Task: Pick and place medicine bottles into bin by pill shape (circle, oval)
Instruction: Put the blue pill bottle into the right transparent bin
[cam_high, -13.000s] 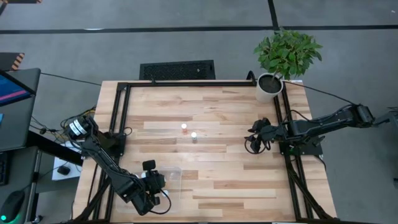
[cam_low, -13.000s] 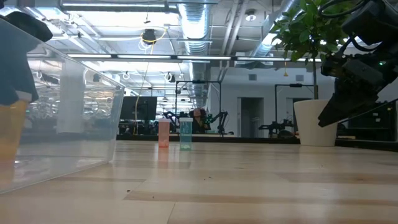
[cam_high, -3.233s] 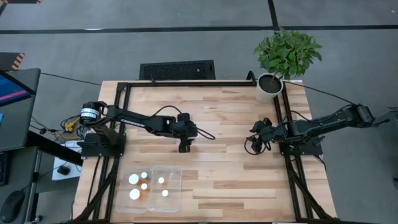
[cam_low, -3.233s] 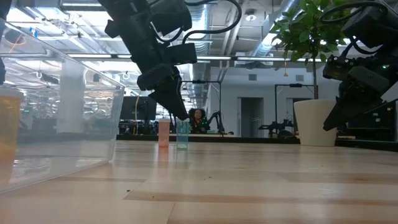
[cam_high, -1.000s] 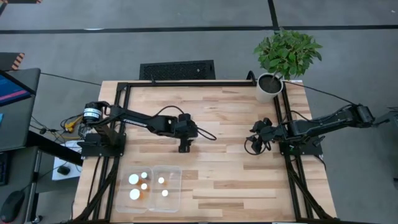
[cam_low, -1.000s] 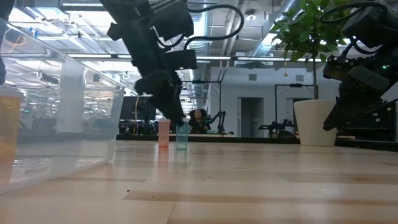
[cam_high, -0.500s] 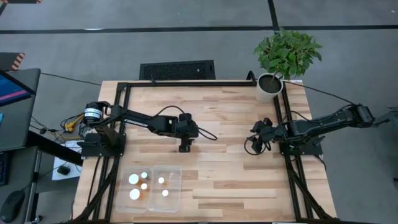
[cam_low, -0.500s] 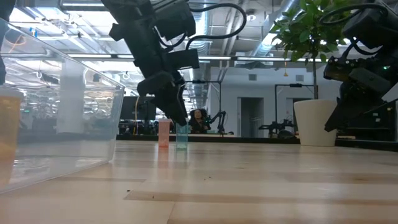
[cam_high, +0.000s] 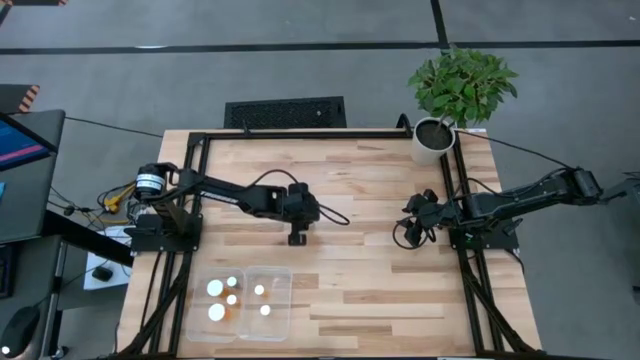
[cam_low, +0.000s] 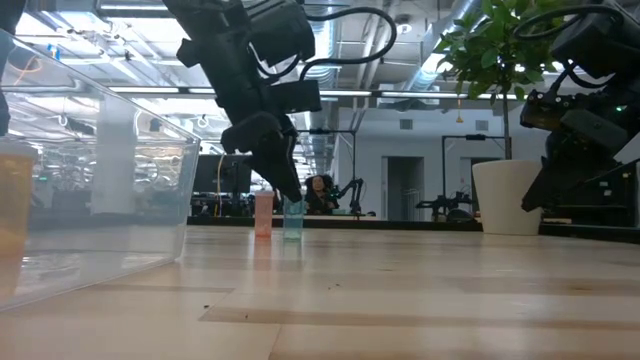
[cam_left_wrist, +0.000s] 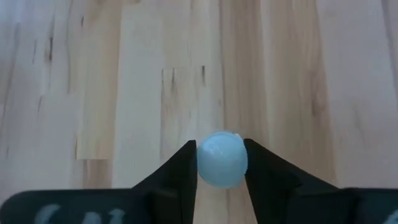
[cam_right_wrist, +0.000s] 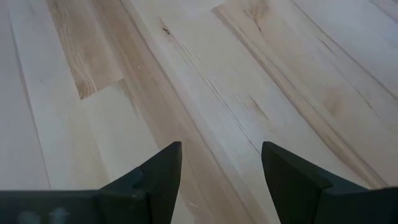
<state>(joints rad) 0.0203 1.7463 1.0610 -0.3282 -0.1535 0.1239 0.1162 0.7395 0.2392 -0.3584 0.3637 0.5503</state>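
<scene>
Two small medicine bottles stand upright on their bases at the table's middle. In the low view one looks orange-pink (cam_low: 263, 214) and the other teal (cam_low: 293, 219). My left gripper (cam_left_wrist: 221, 152) comes down onto the teal one (cam_left_wrist: 222, 159) and is shut on its pale round cap. In the high view the left arm hides both bottles. The clear bin (cam_high: 276, 300) sits near the front left with several white-capped bottles (cam_high: 217, 289) in its two compartments. My right gripper (cam_right_wrist: 221, 163) waits open at the right side (cam_high: 410, 228) over bare wood. My left gripper pinches the teal bottle's round cap (cam_left_wrist: 205, 163) between its two fingers, one on each side. The fingers (cam_low: 287, 190) slant down onto it from above and from the table's left. The bottle stays upright with its base (cam_low: 293, 237) on the table.
A potted plant (cam_high: 440, 120) stands at the far right corner. A black frame rail (cam_high: 300, 134) runs along the table's far and side edges. The bin's tall clear wall (cam_low: 110, 190) fills the low view's left. Bare wood lies between the two bottles and the right arm.
My left gripper has shut on the teal bottle's cap after the arm moved over from the bin. The bottle still stands on the table beside the orange-pink one.
</scene>
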